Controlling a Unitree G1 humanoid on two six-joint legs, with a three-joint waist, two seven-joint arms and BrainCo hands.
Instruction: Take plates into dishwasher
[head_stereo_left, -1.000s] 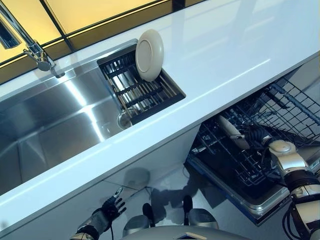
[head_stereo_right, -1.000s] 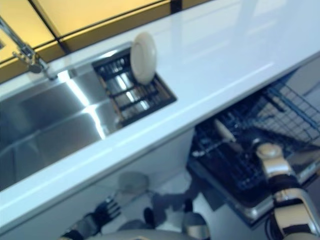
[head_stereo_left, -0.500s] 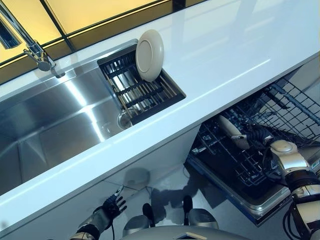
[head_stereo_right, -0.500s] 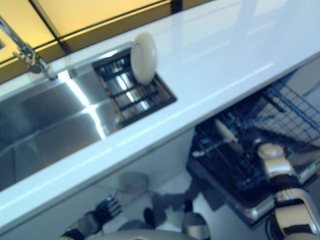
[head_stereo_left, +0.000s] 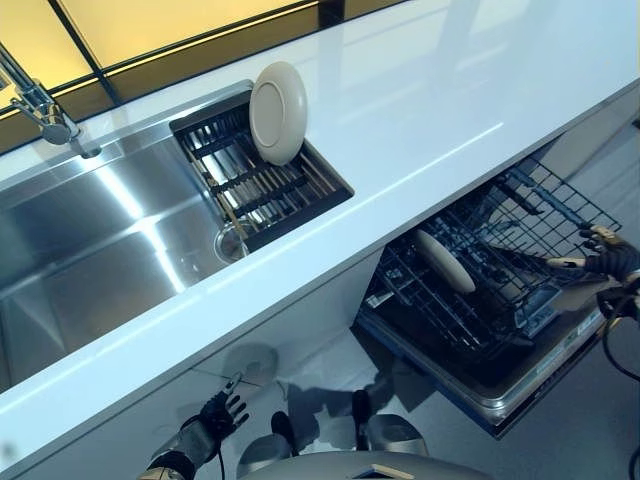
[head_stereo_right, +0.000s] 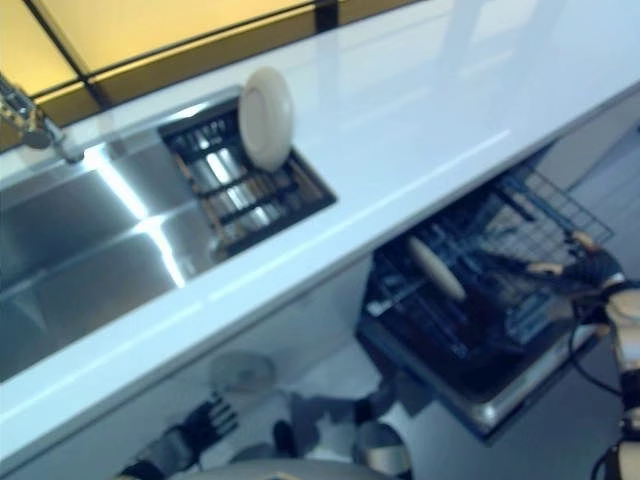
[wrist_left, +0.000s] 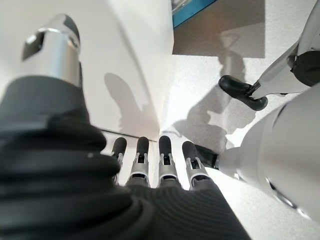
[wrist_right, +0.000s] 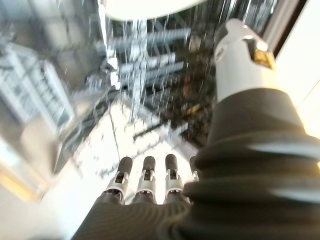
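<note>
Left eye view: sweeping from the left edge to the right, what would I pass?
Chrome tap → steel sink basin → cream round plate standing in the black drain rack → second cream plate standing in the dark wire dishwasher rack → robot's right hand, open, by the rack's far edge.

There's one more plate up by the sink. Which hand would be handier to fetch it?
Probably the right hand: it is empty beside the dishwasher rack, with a plate already there. The left hand hangs below the counter. The remaining plate stands in the sink rack.
</note>
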